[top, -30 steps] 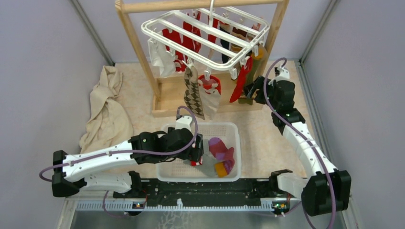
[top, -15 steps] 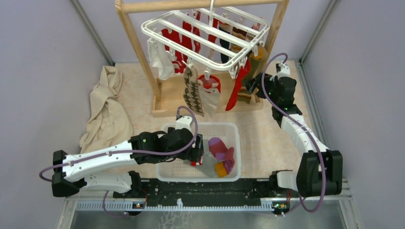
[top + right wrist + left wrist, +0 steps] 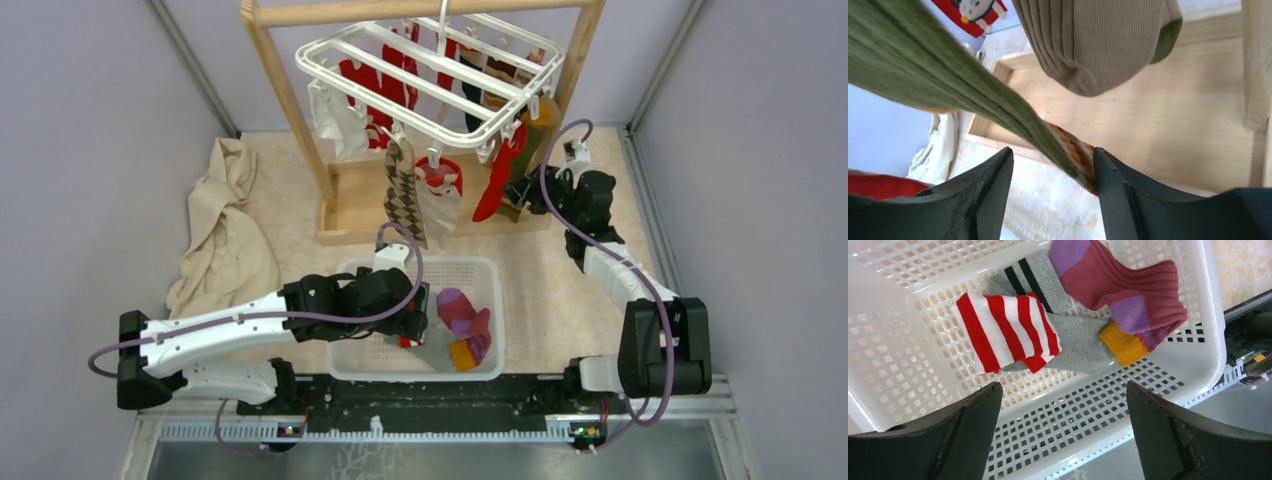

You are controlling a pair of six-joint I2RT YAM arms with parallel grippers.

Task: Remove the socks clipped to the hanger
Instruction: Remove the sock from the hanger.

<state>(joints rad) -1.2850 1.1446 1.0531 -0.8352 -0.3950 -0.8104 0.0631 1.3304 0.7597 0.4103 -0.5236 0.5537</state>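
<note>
The white slatted hanger (image 3: 430, 75) hangs from a wooden frame (image 3: 290, 110). Several socks are clipped under it: red ones, an argyle one (image 3: 405, 195), a red one (image 3: 497, 180). My right gripper (image 3: 522, 192) is open beside the hanger's right corner. In the right wrist view an olive sock (image 3: 948, 75) with a striped cuff (image 3: 1080, 157) runs between the open jaws (image 3: 1050, 190) and touches the right finger. A tan sock (image 3: 1098, 40) hangs above. My left gripper (image 3: 1063, 430) is open and empty over the basket (image 3: 1208, 340), above a red-white striped sock (image 3: 1003, 330).
The white mesh basket (image 3: 360, 372) sits at the near middle and holds a grey sock (image 3: 1073, 340) and a magenta-purple sock (image 3: 1128, 285). A beige cloth (image 3: 225, 230) lies at the left. The frame's wooden base (image 3: 1173, 125) is right behind the right gripper.
My right arm has drawn its gripper in to the left, toward the socks at the hanger's right corner. The left arm has barely moved.
</note>
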